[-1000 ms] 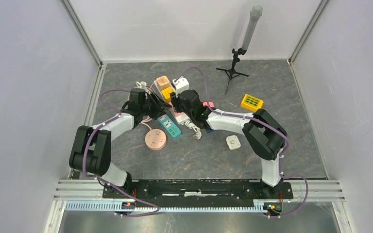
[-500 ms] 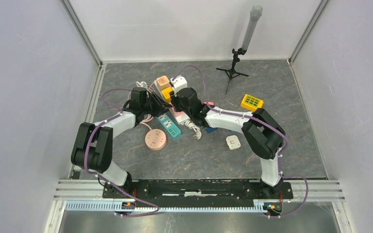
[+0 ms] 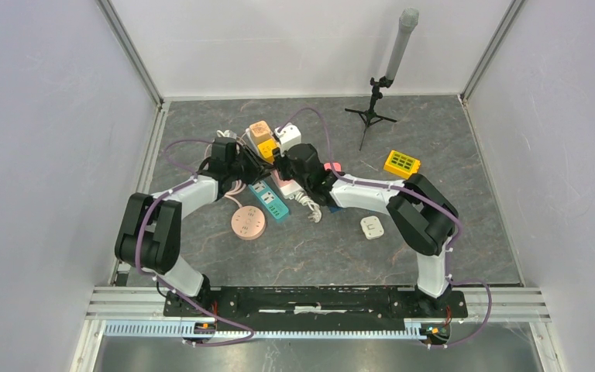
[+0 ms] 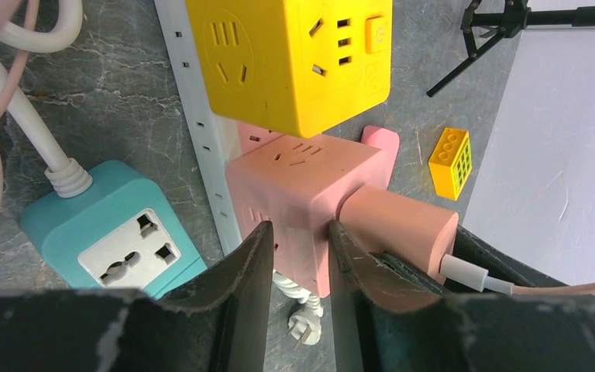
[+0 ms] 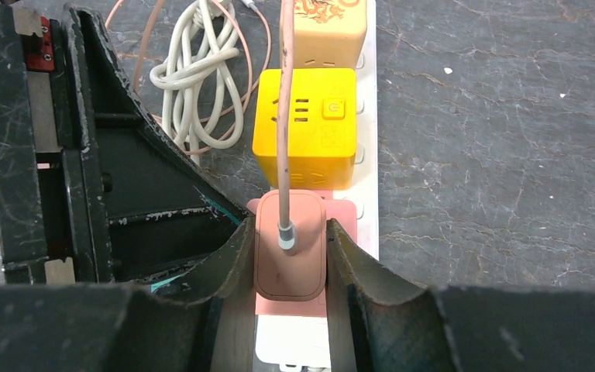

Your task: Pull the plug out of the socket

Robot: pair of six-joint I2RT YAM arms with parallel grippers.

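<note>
One plug (image 5: 290, 260) is pinched between the right fingers (image 5: 346, 260), seated in one pink cube (image 4: 302, 186) that the left fingers (image 4: 249, 267) are closing in front of. Beyond stand one yellow cube (image 5: 304, 128) and one tan cube (image 5: 331, 23), on one strip (image 5: 366, 116) lying on the worktop (image 5: 496, 155).

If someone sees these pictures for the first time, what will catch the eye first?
Both grippers meet near the table's middle. The right gripper clamps a pink plug with a cable, and the left gripper is closing in front of the pink cube socket that the plug sits in. Just beyond them, a bright yellow cube socket stands on a white power strip.
</note>
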